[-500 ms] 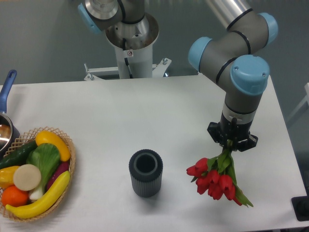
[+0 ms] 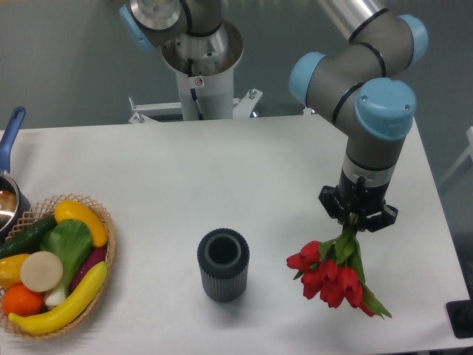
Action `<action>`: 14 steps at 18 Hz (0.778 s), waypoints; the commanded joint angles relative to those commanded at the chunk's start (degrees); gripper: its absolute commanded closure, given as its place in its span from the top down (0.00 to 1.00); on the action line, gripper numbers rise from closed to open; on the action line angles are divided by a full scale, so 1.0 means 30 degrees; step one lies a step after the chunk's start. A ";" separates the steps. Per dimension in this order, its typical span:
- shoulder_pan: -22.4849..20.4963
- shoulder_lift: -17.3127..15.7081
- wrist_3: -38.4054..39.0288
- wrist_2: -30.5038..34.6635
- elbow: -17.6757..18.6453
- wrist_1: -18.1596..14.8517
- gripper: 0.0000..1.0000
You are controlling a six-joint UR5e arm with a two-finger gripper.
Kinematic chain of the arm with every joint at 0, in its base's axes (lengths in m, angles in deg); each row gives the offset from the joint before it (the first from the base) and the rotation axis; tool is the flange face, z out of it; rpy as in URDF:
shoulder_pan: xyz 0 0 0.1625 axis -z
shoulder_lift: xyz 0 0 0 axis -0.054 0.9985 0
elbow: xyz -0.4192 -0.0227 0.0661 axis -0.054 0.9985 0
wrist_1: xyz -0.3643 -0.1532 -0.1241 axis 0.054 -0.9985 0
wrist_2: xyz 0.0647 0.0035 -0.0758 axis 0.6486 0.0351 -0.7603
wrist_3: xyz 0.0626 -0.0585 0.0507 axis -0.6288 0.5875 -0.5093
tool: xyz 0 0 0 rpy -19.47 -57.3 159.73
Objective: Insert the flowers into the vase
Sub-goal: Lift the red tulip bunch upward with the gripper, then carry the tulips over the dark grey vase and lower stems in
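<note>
Gripping the green stems, the hand (image 2: 358,215) is closed on the flowers (image 2: 329,277), whose red heads hang low over the right side of the white counter (image 2: 222,170). Left of them, apart, stands the vase (image 2: 222,265), upright, its mouth open. A basket (image 2: 103,214) of vegetables sits far left.

A white worktop (image 2: 222,170) is carrying a ribbed dark grey vase (image 2: 223,265), standing upright well to the left of the jaws, a wicker basket (image 2: 109,248) of vegetables sitting much farther left, and a blue-handled pot (image 2: 9,185) at the far-left edge.
</note>
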 joint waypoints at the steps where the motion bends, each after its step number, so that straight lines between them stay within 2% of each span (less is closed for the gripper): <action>1: 0.0000 -0.0089 0.0029 -0.0848 -0.0001 0.0525 0.00; 3: -0.0146 -0.0206 0.0931 -0.2867 0.0029 0.1288 0.00; 7: 0.0028 -0.0616 0.4561 -0.7353 0.0058 0.3455 0.00; 8: 0.0174 -0.0675 0.5296 -0.8173 0.0058 0.3634 0.00; 10: 0.0351 -0.0618 0.5742 -1.0309 -0.0204 0.3752 0.00; 13: 0.0671 -0.0588 0.6091 -1.3064 -0.0205 0.5095 0.00; 14: 0.0732 -0.0559 0.6123 -1.3306 -0.0206 0.5304 0.00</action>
